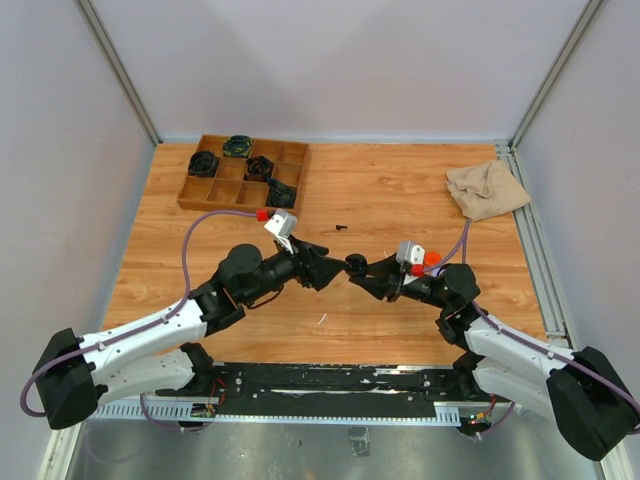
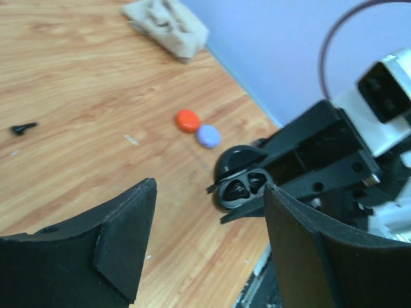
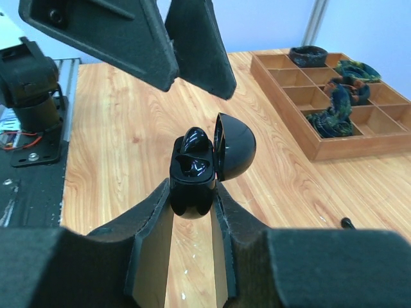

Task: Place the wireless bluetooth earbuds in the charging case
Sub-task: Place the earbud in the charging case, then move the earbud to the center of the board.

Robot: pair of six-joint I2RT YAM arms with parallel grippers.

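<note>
**user1:** Right gripper (image 3: 192, 199) is clamped on the glossy black round charging case (image 3: 192, 183). Its lid is flipped up and a black earbud (image 3: 194, 140) sits inside. What about the left gripper (image 3: 198, 80)?

**user2:** Jaws apart, just off the case. Further out, another small black earbud (image 1: 342, 228) lies loose on the wooden table (image 1: 400, 190), near the wooden compartment tray (image 1: 235, 208).

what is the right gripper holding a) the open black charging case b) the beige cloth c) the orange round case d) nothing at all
a: the right gripper is shut on the black charging case, whose lid stands open.
</note>
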